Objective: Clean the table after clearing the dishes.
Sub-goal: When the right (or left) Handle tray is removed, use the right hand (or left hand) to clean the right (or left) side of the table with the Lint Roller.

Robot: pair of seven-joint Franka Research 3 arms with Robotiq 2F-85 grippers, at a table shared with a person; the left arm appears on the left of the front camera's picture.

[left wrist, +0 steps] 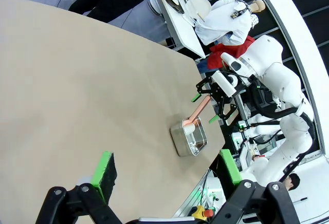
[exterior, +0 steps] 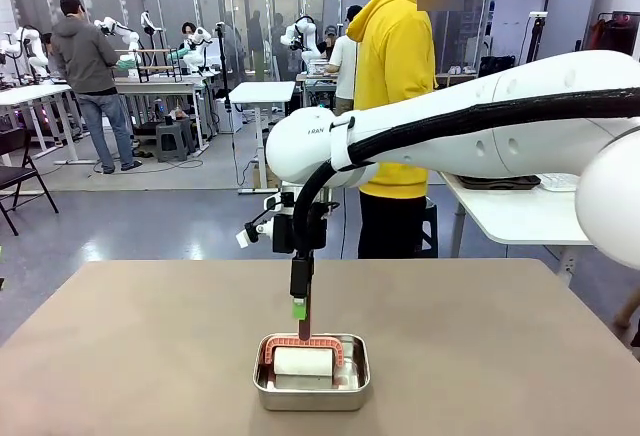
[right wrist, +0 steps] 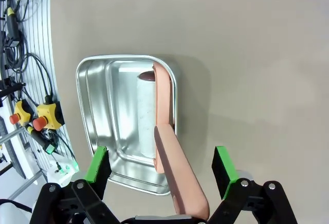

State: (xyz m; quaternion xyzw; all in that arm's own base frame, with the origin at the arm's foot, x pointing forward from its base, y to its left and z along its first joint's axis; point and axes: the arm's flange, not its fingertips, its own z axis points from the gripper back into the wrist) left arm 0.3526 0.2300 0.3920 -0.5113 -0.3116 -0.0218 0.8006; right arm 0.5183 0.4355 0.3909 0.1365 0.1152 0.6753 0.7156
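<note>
Pink-handled roller (exterior: 303, 361) stood in the steel pan (exterior: 312, 396), right end effector (exterior: 302, 306) straddling its handle (exterior: 304, 324).

Right end effector (right wrist: 160, 165) hung straight over the pan (right wrist: 97, 106), jaws spread wide, not gripping anything; the handle (right wrist: 172, 167) rose between the two fingers with a gap on each side, touching neither as far as the wrist view showed. Handle's long axis ran up toward the wrist, roughly in line with the fingers, while the white roll lay flat along the pan floor. Judged: closing where it hung should catch the handle. Left end effector (left wrist: 167, 167) also open, holding nothing, hovering over the taupe worktop (exterior: 130, 356) well apart from the pan, so the right arm was by far the nearer. Pan sat on the worktop near the robot's edge, about midway across.
</note>
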